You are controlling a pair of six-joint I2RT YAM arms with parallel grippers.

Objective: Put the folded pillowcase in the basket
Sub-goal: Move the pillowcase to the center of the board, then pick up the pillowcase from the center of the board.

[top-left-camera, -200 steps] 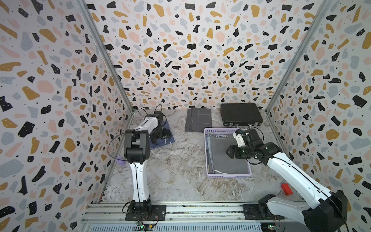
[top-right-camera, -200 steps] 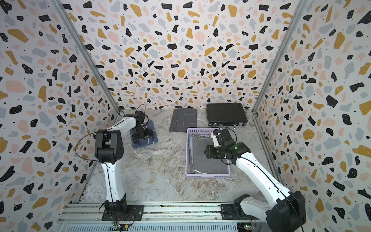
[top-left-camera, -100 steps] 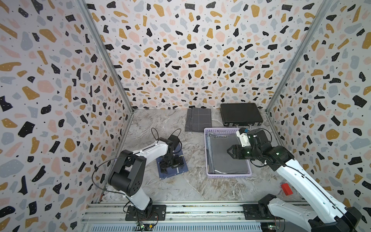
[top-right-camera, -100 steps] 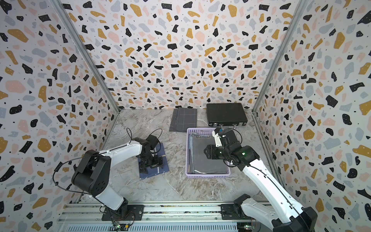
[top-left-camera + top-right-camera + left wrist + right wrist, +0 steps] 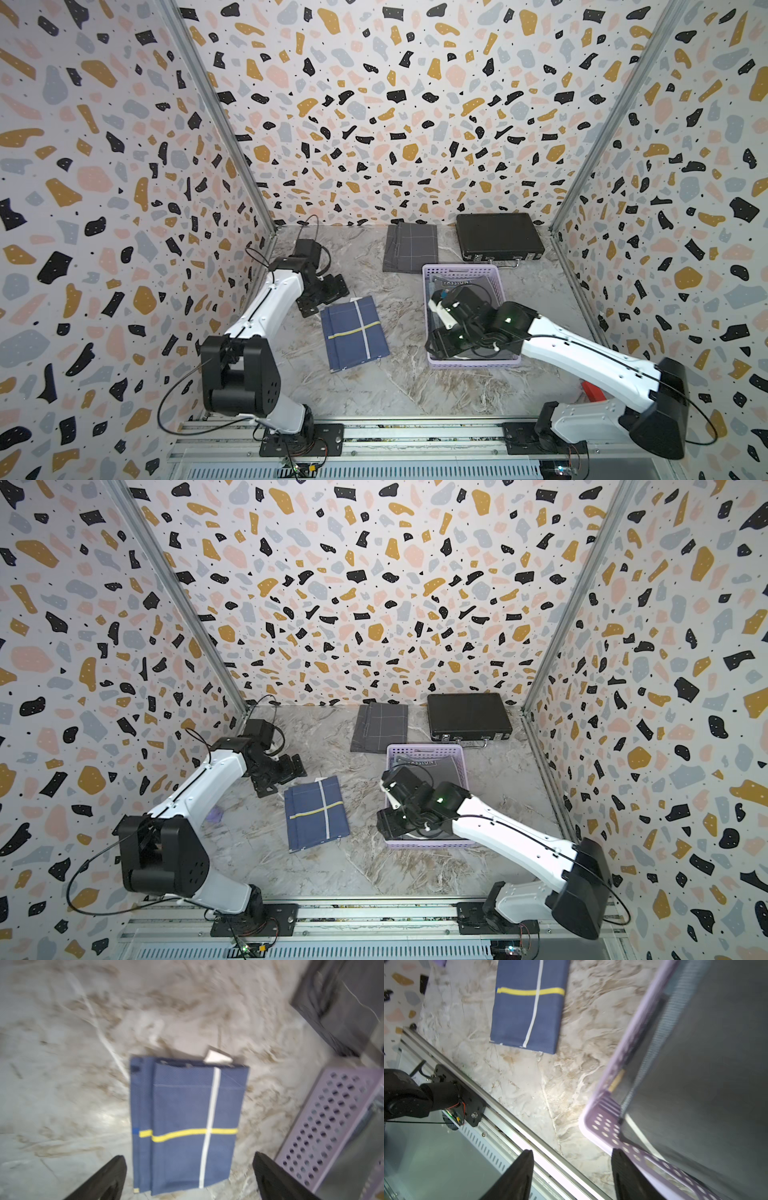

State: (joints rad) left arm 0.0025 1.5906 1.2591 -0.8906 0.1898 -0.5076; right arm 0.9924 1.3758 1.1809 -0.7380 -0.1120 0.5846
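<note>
1. In both top views the pillowcase (image 5: 355,332) (image 5: 318,816) is navy cloth folded into a flat oblong, with its layered edges stepped along one long side.
2. One yellow stripe runs across it and one white stripe runs along it. The two cross about midway along it.
3. In the left wrist view, which is blurred, a small white tab (image 5: 217,1057) pokes out at its far end.
4. It lies flat on the marbled worktop (image 5: 395,386), between the two arms. It is outside the basket (image 5: 463,269) and to its left, near it but not touching.
5. The basket is lilac with perforated walls and a rolled rim, and a dark grey cloth (image 5: 716,1053) lies inside it.
6. The left arm (image 5: 266,307) reaches to a spot just beside the pillowcase's far left corner. The left jaws are spread wide with nothing pinched between them.
7. The right arm (image 5: 582,353) reaches over the basket's near left corner. In the right wrist view the right jaws stand parted and empty.
8. At the back wall we see a grey checked cloth (image 5: 411,249) and, beside it, a black case (image 5: 498,241).
</note>
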